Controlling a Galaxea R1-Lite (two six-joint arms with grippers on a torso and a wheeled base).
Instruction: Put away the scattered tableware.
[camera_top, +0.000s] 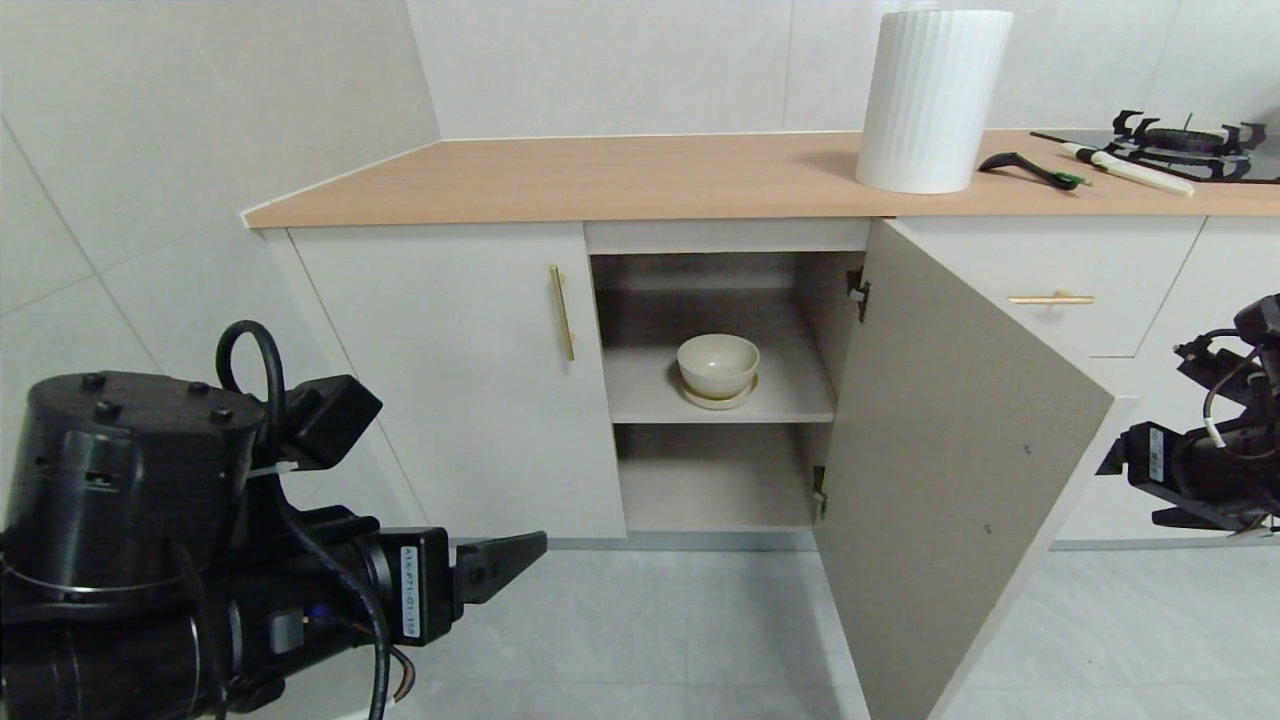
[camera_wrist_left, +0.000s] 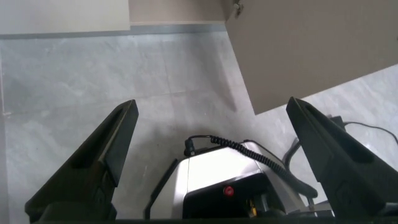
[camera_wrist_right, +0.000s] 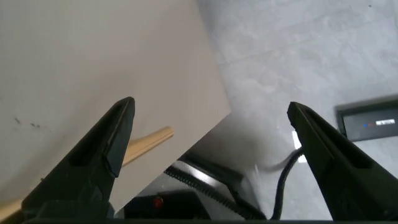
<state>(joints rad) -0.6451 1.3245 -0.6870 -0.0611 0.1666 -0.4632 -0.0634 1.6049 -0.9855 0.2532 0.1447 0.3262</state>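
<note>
Beige bowl (camera_top: 717, 365) sits on a saucer (camera_top: 716, 401) on the upper shelf (camera_top: 640, 392) of the open cabinet, ahead of both hands and between them. Left hand (camera_wrist_left: 211, 106): fingers spread wide, empty, above the floor. Right hand (camera_wrist_right: 210, 102): fingers spread wide, empty, near the open door (camera_top: 950, 450).

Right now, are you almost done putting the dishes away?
Partly. Done: a bowl sits on a small plate on the upper shelf, with the cabinet door open. In hand: nothing; the left gripper and right gripper are both open and empty. Left: a black spoon and a white-handled utensil lie on the counter, and the door probably needs shutting.
</note>
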